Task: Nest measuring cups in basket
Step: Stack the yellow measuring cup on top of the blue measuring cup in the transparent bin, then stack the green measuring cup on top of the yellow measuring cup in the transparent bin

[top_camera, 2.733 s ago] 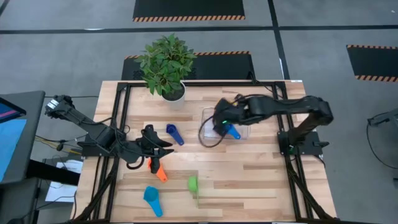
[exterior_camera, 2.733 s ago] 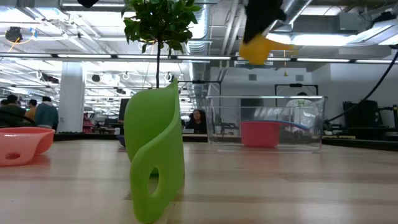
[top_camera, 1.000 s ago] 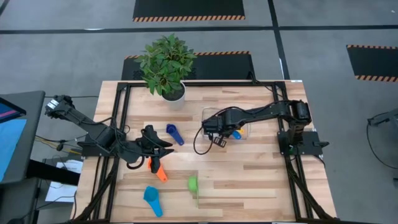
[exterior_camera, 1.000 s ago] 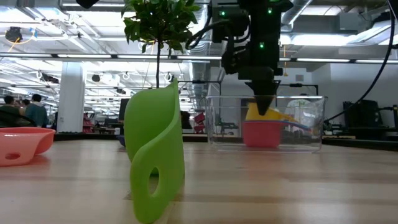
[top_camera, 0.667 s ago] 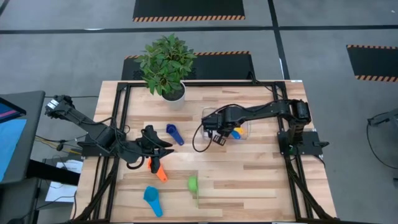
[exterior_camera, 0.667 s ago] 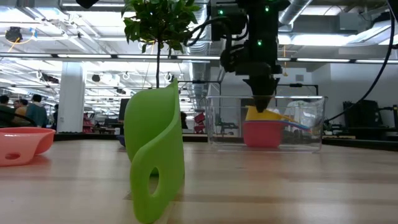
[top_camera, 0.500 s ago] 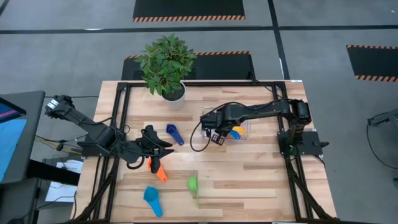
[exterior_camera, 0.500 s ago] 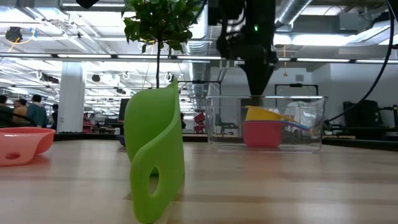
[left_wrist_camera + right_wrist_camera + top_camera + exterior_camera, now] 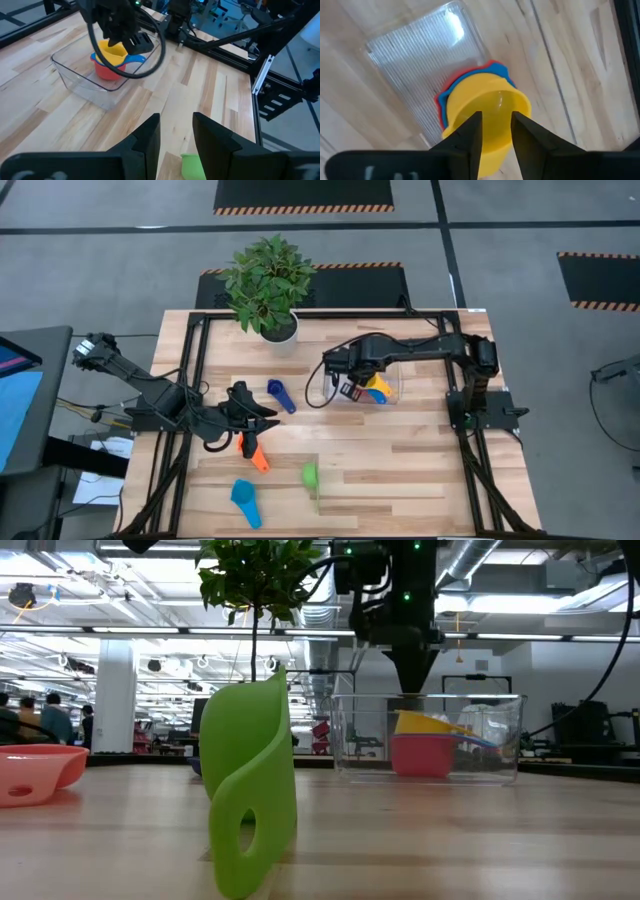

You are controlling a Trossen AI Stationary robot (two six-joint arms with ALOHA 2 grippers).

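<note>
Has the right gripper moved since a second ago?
Yes. In the low view the right gripper has risen from inside the basket to just above its rim, leaving the yellow cup nested.

Right arm reaches across with its wrist bent downward; right gripper (image 9: 413, 680) points straight down, fingers (image 9: 470, 131) slightly parted with nothing between them. Left arm is folded back and held high (at rest); left gripper (image 9: 176, 131) likewise parted, empty.

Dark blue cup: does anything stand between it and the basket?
Nothing lies on the table between the small dark blue plastic measuring cup and the clear plastic basket; only the right gripper hangs above the basket.
</note>
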